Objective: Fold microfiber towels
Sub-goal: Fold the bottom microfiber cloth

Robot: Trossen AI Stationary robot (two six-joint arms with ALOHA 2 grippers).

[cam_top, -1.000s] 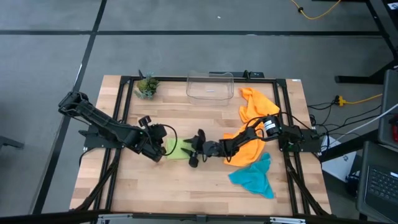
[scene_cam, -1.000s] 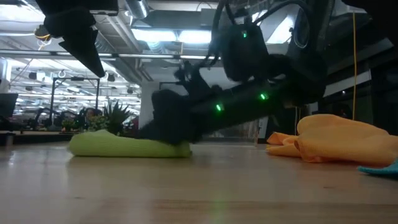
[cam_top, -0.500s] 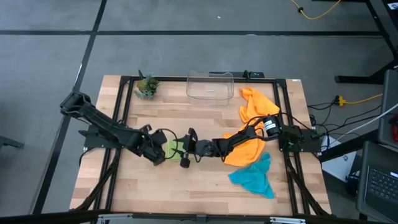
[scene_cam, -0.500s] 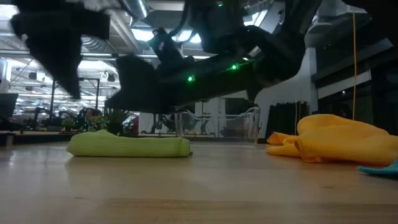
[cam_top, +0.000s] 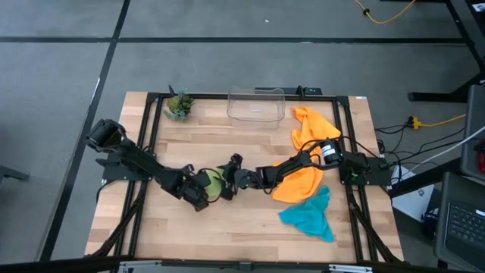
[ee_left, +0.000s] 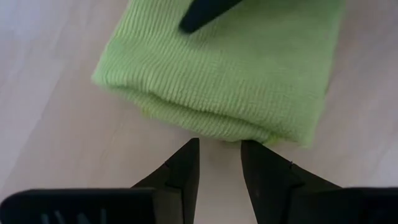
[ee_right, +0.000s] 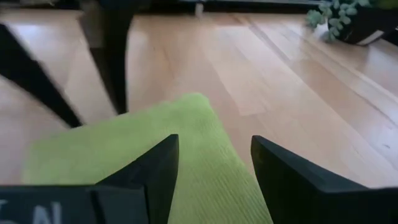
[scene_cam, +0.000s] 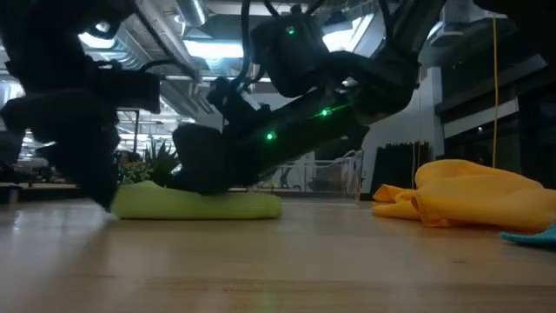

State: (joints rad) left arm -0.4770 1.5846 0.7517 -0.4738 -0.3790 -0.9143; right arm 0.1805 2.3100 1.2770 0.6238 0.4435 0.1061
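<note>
**Tidying the green towel's fold**

The lime green towel (cam_top: 213, 182) lies folded in the middle of the worktop (cam_top: 250, 231), between the two arms. The left gripper (ee_left: 219, 163) sits low, just beside the towel's folded edge, with its jaws a little apart and nothing between them. The right gripper (ee_right: 214, 163) hangs just over the towel from the other side, its jaws half open and empty too.

My guess is the step now is to neaten or finish this fold. To do it well, each gripper should come in slowly and pinch only the top layer near an edge. The other gripper can press the rest flat so the whole bundle does not slide on the smooth wood. The edges should line up before letting go.

The green towel looks soft and thick, with tiny ribbed rows, like a fuzzy sock. Its folded edge is round and puffy, not sharp. It will likely spring open a bit if not pressed.

One orange towel lies crumpled by the right arm, lumpy and floppy. The teal towel (cam_top: 311, 214) lies wrinkled near the front. They are not folded yet.
</note>
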